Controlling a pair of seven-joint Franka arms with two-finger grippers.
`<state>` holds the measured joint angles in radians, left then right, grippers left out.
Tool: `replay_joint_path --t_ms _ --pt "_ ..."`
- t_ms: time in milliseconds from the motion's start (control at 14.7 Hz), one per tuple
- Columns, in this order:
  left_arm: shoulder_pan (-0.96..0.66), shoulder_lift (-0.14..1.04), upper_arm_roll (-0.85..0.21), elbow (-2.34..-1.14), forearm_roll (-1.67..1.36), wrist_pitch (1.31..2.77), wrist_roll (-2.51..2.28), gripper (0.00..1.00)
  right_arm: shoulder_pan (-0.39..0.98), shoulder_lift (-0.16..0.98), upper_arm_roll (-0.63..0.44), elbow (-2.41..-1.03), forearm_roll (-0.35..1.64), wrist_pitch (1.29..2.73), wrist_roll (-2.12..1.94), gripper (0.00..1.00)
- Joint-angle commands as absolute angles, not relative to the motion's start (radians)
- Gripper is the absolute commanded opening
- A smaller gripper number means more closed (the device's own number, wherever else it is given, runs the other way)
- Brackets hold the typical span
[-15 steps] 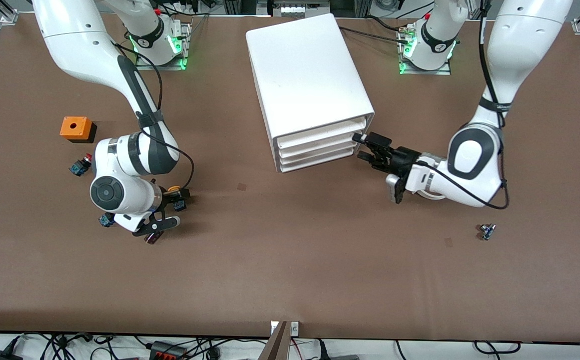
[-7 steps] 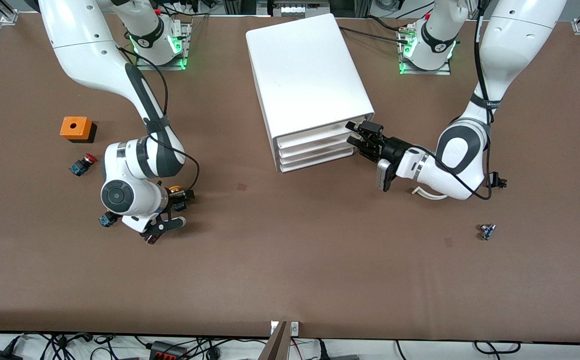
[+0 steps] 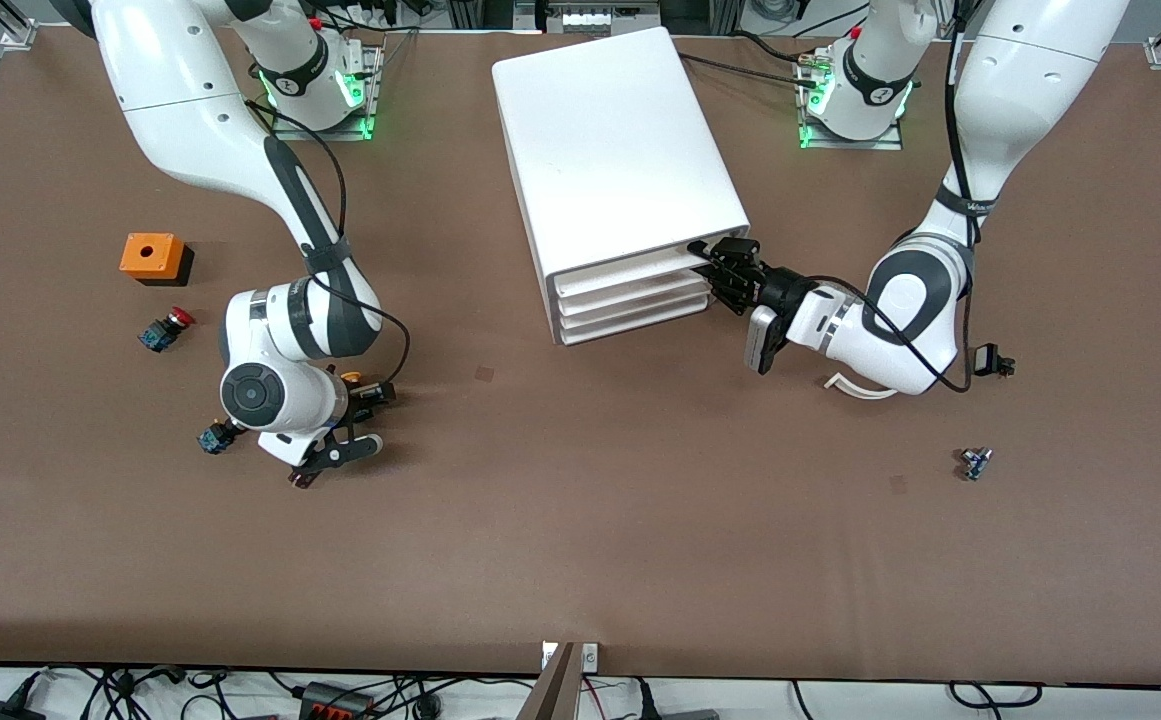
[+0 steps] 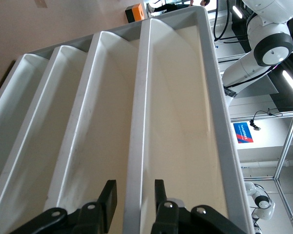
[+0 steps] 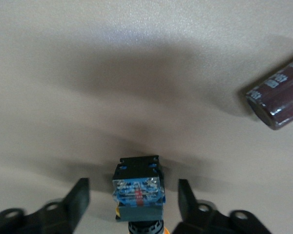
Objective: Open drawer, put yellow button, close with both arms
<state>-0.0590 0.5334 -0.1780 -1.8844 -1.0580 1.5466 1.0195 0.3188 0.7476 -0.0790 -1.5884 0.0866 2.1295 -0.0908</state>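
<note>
The white cabinet [image 3: 610, 140] stands mid-table with its four drawers shut. My left gripper [image 3: 712, 262] is at the top drawer [image 3: 630, 268], at the corner toward the left arm's end. In the left wrist view my left gripper [image 4: 134, 195] is open, and its fingers [image 4: 108, 195] straddle the front lip of the top drawer [image 4: 180, 122] without pinching it. The yellow button [image 3: 353, 382] lies on its side on the table. My right gripper [image 3: 368, 415] is low over it and open. In the right wrist view the button's blue base [image 5: 137, 190] sits between the spread fingers [image 5: 78, 200], untouched.
A maroon cylinder [image 3: 302, 478] lies beside the right gripper and shows in the right wrist view [image 5: 278, 102]. A blue-based button [image 3: 211, 438], a red-capped button [image 3: 165, 329] and an orange box [image 3: 151, 256] lie toward the right arm's end. A small part [image 3: 975, 462] lies toward the left arm's end.
My left gripper has moved in to the cabinet and now straddles the top drawer's lip. My right arm has shifted a little toward the cabinet, still over the yellow button.
</note>
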Motion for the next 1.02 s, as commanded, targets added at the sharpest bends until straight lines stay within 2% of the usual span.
replay_joint_path --t_ms 0,68,271,339,543,814,882,950 --pt "-0.064 0.532 -0.181 -1.885 -1.08 1.551 1.048 0.05 0.321 0.758 -0.078 -1.578 0.086 2.137 -0.101 0.67" --pt "-0.063 0.532 -0.181 -1.876 -1.08 1.554 1.046 0.01 0.321 0.756 -0.078 -1.578 0.086 2.135 -0.103 0.55" --pt "-0.055 0.569 -0.175 -1.806 -1.071 1.559 1.034 0.01 0.321 0.752 -0.078 -1.578 0.086 2.128 -0.106 0.1" --pt "-0.055 0.596 -0.172 -1.763 -1.071 1.559 1.028 0.01 0.321 0.747 -0.078 -1.575 0.086 2.126 -0.107 0.0" --pt "-0.055 0.681 -0.141 -1.646 -1.063 1.559 1.009 0.01 0.331 0.733 -0.078 -1.522 0.101 2.1 -0.1 0.0" --pt "-0.064 0.782 -0.092 -1.502 -1.062 1.56 1.008 0.01 0.333 0.718 -0.077 -1.274 0.103 1.933 -0.098 0.0" --pt "-0.066 0.784 -0.086 -1.493 -1.062 1.56 1.008 0.06 0.334 0.718 -0.075 -1.2 0.103 1.89 -0.097 0.0" --pt "-0.064 0.781 -0.086 -1.493 -1.06 1.559 1.009 0.37 0.342 0.719 -0.075 -1.133 0.103 1.869 -0.097 0.0"
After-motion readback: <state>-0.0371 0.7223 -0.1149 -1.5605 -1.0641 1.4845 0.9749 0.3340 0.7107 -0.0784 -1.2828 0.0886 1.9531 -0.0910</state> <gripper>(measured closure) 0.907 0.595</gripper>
